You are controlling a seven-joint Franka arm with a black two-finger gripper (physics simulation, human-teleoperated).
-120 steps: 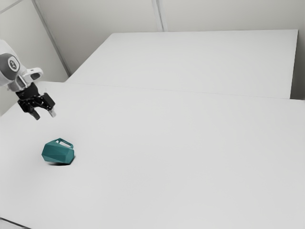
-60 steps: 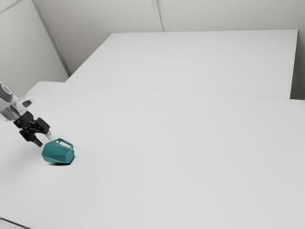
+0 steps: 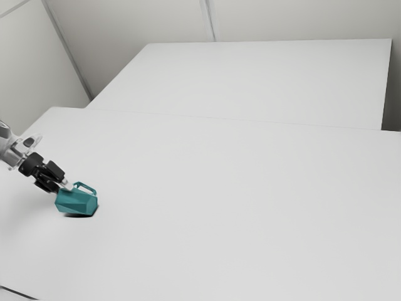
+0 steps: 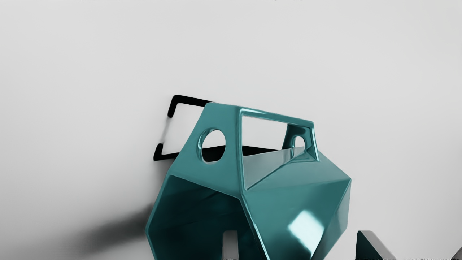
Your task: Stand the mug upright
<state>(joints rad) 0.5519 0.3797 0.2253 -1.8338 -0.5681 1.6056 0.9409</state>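
Observation:
My gripper is at the upper left side of the teal mug in the exterior view. The faceted mug lies on its side, its handle raised and its base facing the exterior view's right. In the wrist view the gripper stands open, one fingertip over the dark mouth of the mug and the other off the mug's far side. Whether the first fingertip has entered the mouth cannot be told.
The mug rests on a broad white table. A second white surface adjoins it at the back, with pale walls behind. A dark line crosses the exterior view's lower left corner.
My gripper has come down from above to the mug, and its fingertips now overlap the mug's upper edge in the exterior view. The mug has not visibly moved.

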